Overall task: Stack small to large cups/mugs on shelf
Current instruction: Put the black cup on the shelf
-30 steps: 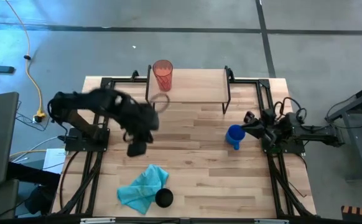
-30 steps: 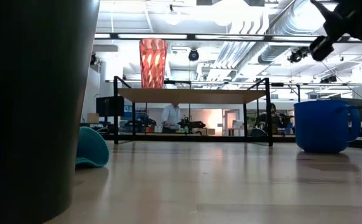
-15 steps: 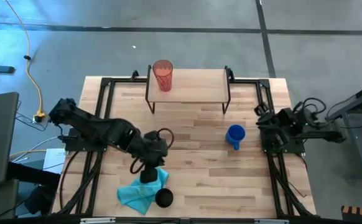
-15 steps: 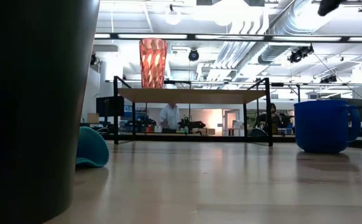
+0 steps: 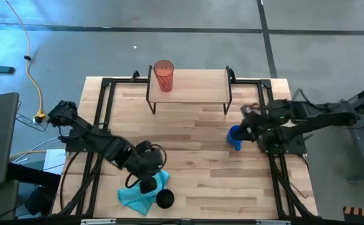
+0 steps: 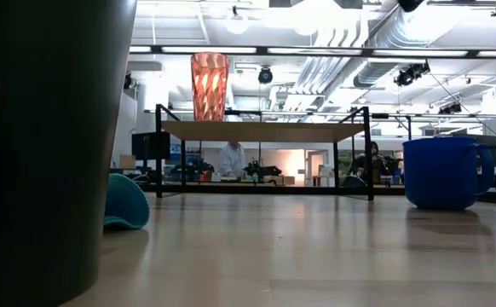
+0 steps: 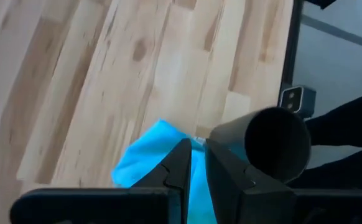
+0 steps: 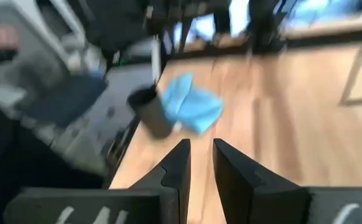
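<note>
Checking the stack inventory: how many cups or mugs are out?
3: ribbed red tumbler on the small wooden shelf, blue handled mug at table right, black cup beside the teal cloth.

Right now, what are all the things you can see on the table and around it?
Tumbler: one, see-through red and ribbed, upright on the shelf's left end.
Shelf: one, light wood on thin black legs, at the table's far edge.
Mug: one, blue with a handle, on the table's right side.
Black cup: one, upright at the table's near edge, beside the cloth.
Cloth: one, teal, crumpled, near edge.
Table: one, butcher-block wood.
Left gripper: one, dark, fingers nearly together, empty, over the cloth next to the black cup.
Right gripper: one, dark, fingers nearly together, empty, above the mug.
</note>
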Controlling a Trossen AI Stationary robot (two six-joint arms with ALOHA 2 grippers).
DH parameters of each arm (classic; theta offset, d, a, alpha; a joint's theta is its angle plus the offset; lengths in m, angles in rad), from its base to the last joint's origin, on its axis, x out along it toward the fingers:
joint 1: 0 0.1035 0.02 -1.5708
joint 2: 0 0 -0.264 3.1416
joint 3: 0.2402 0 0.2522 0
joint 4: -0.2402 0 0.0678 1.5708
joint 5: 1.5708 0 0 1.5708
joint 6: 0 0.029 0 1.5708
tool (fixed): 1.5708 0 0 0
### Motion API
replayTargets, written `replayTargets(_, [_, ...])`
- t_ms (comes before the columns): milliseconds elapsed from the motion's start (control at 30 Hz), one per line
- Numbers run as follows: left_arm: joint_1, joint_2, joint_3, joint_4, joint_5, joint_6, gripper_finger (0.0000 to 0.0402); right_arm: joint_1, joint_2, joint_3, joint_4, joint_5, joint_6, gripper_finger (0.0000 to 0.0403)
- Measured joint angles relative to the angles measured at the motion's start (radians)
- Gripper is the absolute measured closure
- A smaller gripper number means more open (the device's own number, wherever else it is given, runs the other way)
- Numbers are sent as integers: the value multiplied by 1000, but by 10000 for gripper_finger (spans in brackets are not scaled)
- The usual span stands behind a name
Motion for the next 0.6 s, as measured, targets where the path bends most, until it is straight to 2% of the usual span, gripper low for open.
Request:
replayTargets(133, [-52, 0, -41, 37, -41, -79, 364, 36, 156, 103, -38, -79, 0, 346])
replayTargets(300, [-95, 0, -83, 96, -68, -164, 364, 72, 279, 188, -61, -89, -31, 346])
replayTargets(600, [-134, 10, -165, 317, -74, -232, 364, 76, 306, 200, -184, -16, -20, 343])
